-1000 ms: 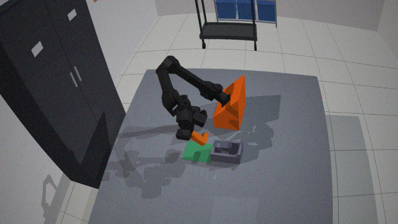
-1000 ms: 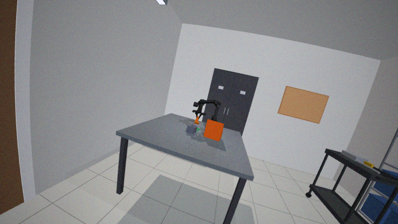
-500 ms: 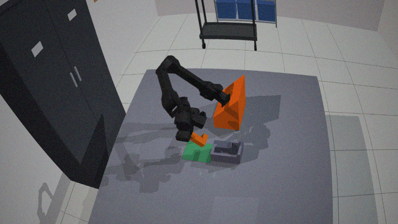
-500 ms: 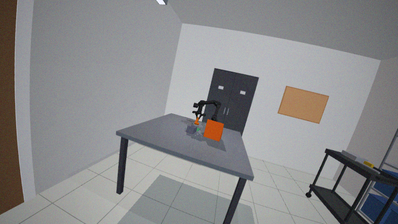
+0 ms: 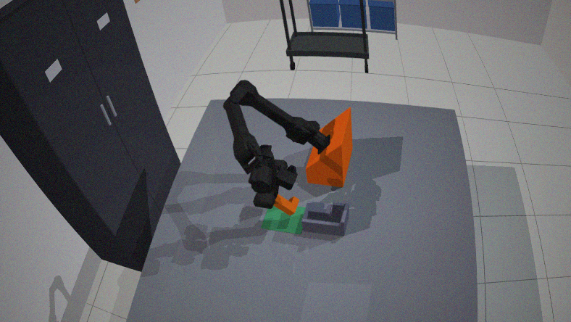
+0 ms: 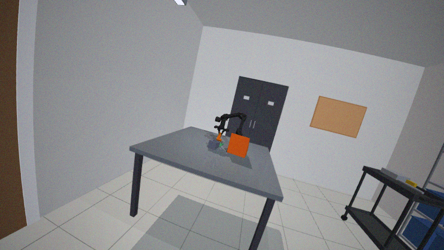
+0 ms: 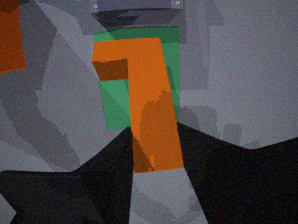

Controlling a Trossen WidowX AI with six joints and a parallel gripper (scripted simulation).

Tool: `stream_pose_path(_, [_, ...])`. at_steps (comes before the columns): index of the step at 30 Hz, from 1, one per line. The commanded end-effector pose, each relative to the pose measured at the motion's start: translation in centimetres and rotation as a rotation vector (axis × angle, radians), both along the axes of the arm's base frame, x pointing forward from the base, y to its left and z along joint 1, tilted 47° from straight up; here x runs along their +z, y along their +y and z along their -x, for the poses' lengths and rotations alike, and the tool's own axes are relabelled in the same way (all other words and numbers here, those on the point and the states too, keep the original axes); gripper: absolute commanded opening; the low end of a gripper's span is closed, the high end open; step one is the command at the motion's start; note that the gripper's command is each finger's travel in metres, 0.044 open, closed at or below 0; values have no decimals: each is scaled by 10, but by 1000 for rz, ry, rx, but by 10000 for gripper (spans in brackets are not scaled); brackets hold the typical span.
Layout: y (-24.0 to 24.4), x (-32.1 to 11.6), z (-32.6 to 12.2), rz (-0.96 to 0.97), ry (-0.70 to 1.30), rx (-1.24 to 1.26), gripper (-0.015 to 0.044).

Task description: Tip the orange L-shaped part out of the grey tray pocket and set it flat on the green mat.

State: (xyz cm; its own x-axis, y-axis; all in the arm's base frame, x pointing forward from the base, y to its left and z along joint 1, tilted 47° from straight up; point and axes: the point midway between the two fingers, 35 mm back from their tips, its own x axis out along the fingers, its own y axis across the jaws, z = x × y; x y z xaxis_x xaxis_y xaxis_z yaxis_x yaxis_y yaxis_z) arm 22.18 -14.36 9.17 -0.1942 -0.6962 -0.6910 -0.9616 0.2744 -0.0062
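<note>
The gripper (image 5: 272,201) is closed on the straight end of the orange L-shaped part (image 5: 288,204), holding it up in the air over the green mat (image 5: 282,221). In the wrist view the part (image 7: 148,99) runs away from the fingers with its short foot bent to the left at the far end, and the mat (image 7: 120,106) shows beneath it on both sides. In the exterior view the part (image 6: 219,135) hangs tilted from the gripper (image 6: 220,132), above the mat (image 6: 221,144) and not touching it. The grey tray (image 5: 327,217) sits just right of the mat, touching its edge, its L-shaped pocket (image 5: 325,212) open and dark. Behind the tray, farther across the grey table (image 5: 399,247), stands a large orange block (image 5: 331,154) where the arm is mounted. A dark cabinet (image 5: 64,107) stands off the table to the left.
</note>
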Motion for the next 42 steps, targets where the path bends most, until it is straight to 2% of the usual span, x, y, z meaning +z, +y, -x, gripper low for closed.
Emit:
stream_pose_path(1, [-5, -6, 4, 3, 9, 0, 0])
stream_pose_path(25, [-31, -31, 12, 5, 9, -1, 0])
stream_pose_path(42, [-32, -32, 12, 5, 9, -1, 0])
